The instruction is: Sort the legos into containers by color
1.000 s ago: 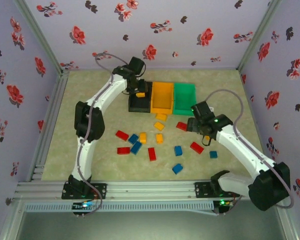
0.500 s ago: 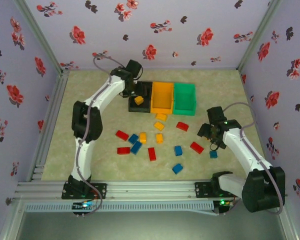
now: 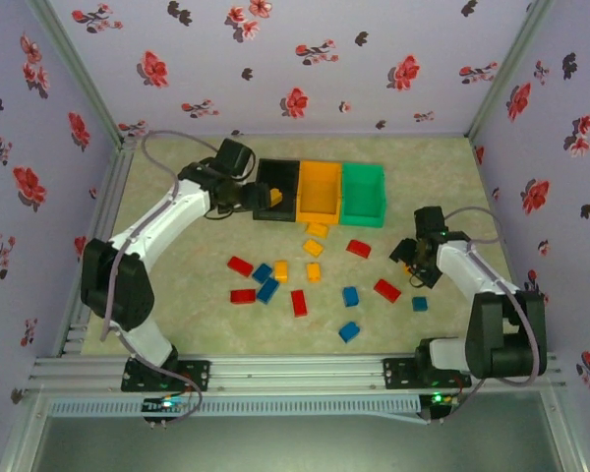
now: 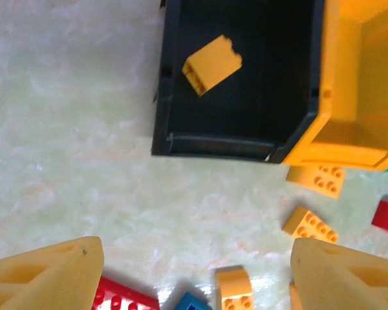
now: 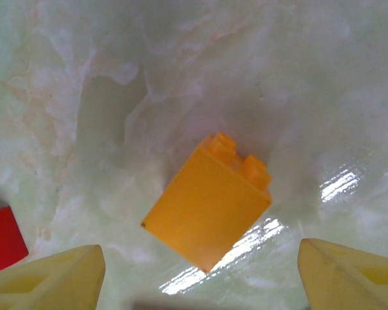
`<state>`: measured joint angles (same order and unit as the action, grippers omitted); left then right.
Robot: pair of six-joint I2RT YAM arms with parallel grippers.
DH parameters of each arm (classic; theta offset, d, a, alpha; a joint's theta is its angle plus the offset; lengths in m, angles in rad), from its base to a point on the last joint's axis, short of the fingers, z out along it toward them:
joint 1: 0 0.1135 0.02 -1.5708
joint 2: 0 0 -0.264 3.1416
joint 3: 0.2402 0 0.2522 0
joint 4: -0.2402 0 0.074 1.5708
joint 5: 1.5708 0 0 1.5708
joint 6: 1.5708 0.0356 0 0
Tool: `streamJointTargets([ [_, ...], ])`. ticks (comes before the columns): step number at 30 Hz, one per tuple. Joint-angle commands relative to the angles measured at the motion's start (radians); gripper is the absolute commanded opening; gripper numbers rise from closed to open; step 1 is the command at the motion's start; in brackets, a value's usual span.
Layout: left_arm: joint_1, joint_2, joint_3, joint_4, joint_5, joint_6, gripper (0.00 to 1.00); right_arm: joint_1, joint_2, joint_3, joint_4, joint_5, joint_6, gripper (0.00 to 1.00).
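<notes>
Seen from above, the three containers stood in a touching row near the far edge of the table [image 3: 197,320]: the black bin [image 3: 275,214] on the left, the orange bin [image 3: 320,214] in the middle and the green bin [image 3: 364,217] on the right. The left gripper [image 3: 244,195] hung just beside the black bin's left wall. The right gripper [image 3: 411,258] sat low toward the right edge, well apart from the bins. Red, blue and yellow loose legos [image 3: 299,303] lay scattered over the middle of the surface between the two arms, clear of both grippers.

The left wrist camera looked into the black bin, where a tilted yellow lego [image 4: 211,64] rested on the dark floor near the left wall. That gripper's yellow fingers [image 4: 45,278] were spread wide and released, with nothing held between them. Two more yellow pieces [image 4: 317,179] lay just outside the orange bin's near wall, and a red piece [image 4: 126,300] and a blue piece [image 4: 191,302] lay at the bottom of that view.

From above, the right gripper itself stood over its own spot. Its wrist camera showed a sideways yellow lego [image 5: 210,206] on the bare surface with its studs pointing up and to the right. It lay between the spread fingers [image 5: 352,278] and touched neither, so the jaws were released and held nothing. A red brick [image 5: 3,239] lay beside the left finger.
</notes>
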<state>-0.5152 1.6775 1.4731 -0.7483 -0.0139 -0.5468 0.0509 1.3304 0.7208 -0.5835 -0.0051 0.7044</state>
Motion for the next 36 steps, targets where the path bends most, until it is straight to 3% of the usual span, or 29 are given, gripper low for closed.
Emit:
streamJointTargets([
  [1, -0.005, -0.075, -0.053, 0.036, 0.002, -0.040, 0.78, -0.027, 0.021, -0.007, 0.044, -0.016, 0.014, 0.78],
  [12, -0.006, -0.164, -0.111, 0.028, -0.013, -0.050, 0.79, -0.061, 0.134, 0.021, 0.105, -0.052, -0.011, 0.57],
  [23, -0.005, -0.197, -0.126, 0.011, -0.016, -0.055, 0.78, -0.048, 0.130, 0.105, 0.093, -0.092, -0.113, 0.18],
  [30, -0.006, -0.199, -0.135, 0.007, -0.026, -0.085, 0.78, 0.141, 0.090, 0.246, 0.077, -0.042, -0.129, 0.15],
  [36, -0.015, -0.211, -0.141, 0.001, -0.027, -0.096, 0.78, 0.336, 0.185, 0.462, 0.069, 0.005, -0.150, 0.17],
])
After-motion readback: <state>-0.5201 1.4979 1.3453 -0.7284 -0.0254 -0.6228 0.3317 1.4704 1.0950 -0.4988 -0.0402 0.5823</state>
